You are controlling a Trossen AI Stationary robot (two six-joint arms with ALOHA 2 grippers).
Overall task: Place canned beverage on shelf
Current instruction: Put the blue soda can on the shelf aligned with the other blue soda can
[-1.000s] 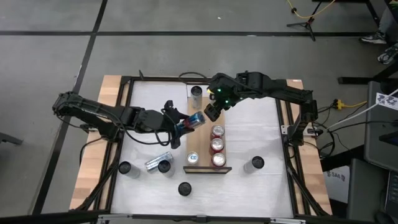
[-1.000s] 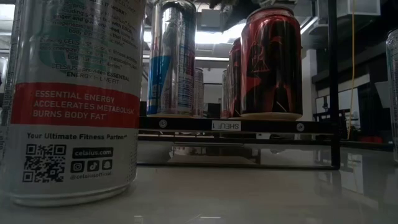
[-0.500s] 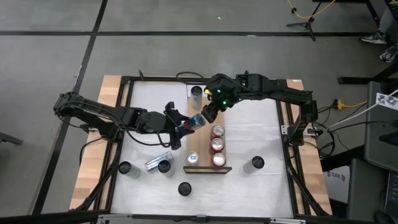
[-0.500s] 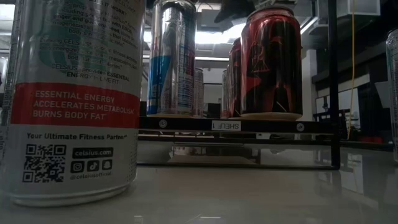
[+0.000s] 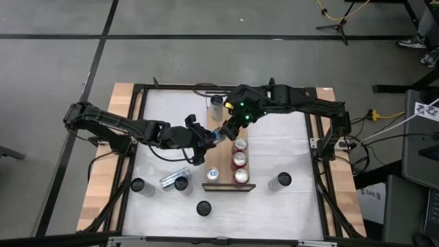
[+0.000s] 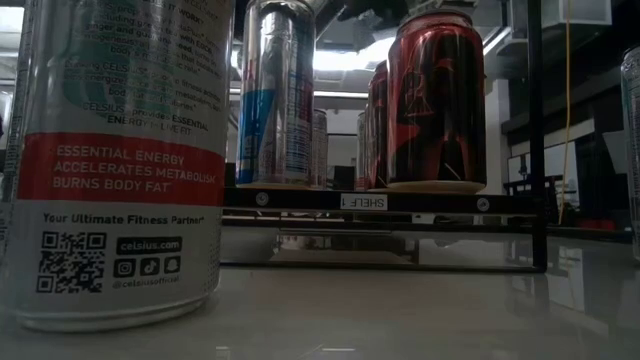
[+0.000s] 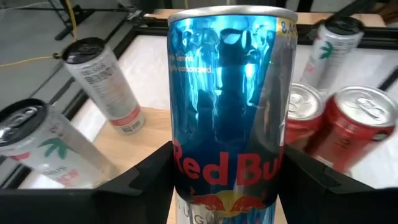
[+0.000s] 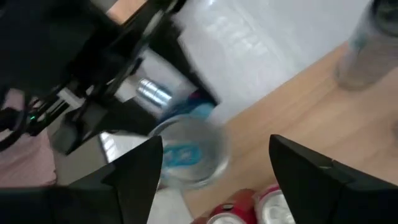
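White table [image 5: 288,140], wooden shelf [image 5: 214,162] bearing several cans [image 5: 239,160]

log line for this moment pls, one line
left hand: shut on blue can, over shelf | right hand: open, above the can's top | shelf: three red cans, one silver-blue can, white cans at the back

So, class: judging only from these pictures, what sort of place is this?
Probably a robotics lab or test workshop: a framed work table on a bare grey floor, cables and a tripod around it, and drink cans set on a labelled mock shelf.
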